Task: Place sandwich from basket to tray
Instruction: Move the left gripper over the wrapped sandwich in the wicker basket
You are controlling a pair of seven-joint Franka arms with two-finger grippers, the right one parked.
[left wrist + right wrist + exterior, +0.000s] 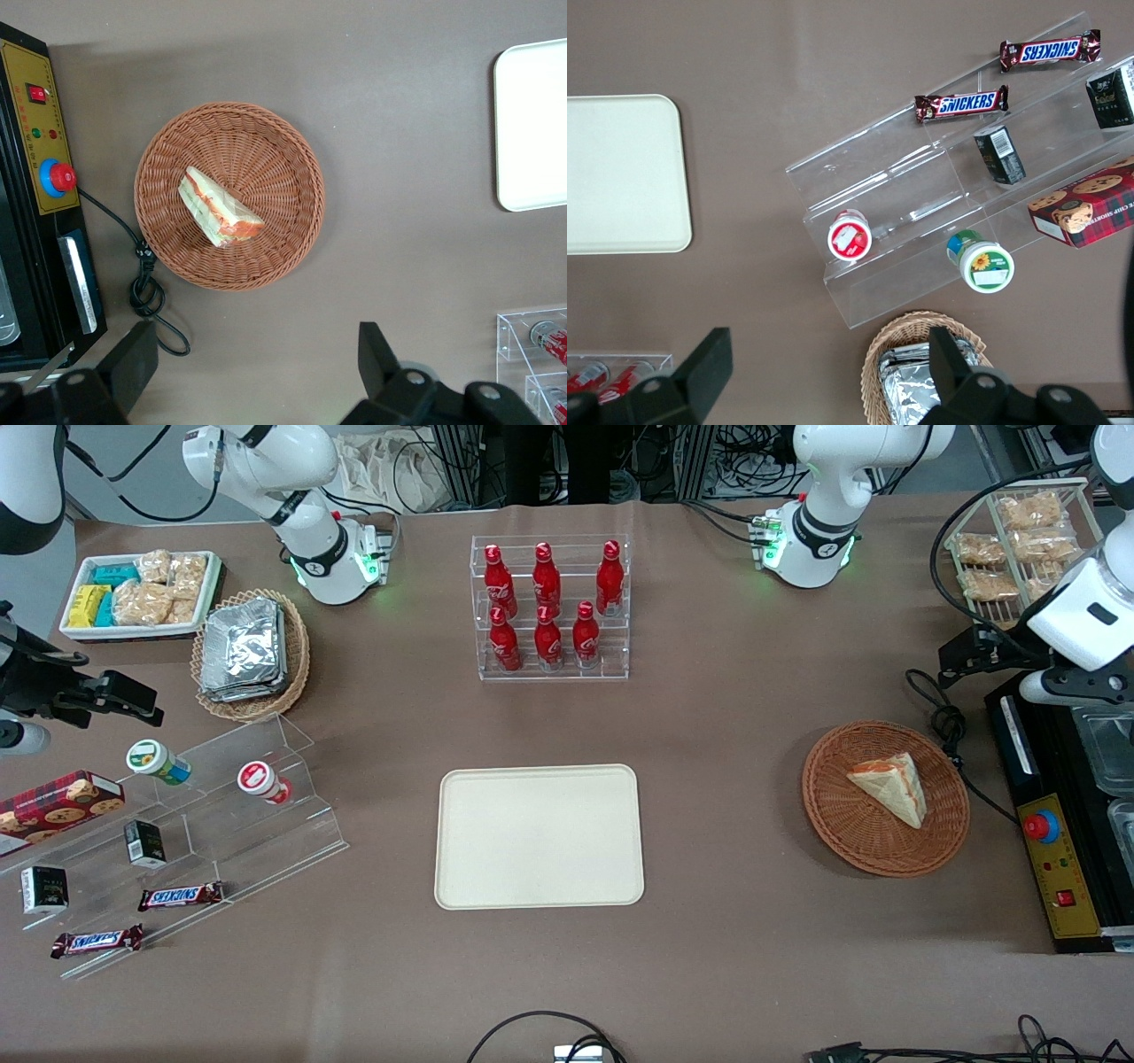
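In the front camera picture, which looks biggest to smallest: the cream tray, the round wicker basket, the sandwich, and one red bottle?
1. The tray.
2. The basket.
3. The sandwich and a red bottle look about alike, so I would not rank them.

The gripper hangs open above the table beside the basket.

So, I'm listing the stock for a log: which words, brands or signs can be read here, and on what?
"SNICKERS": on the two chocolate bars on the clear stepped rack.
Red bottles: white script, too small to read.
Cookie box, dark cartons and the two lidded cups: print unreadable.
Yellow control panel: labels blurred.
Sandwich, basket, tray: no text.
The pincer, open, hovers above the table beside the basket.
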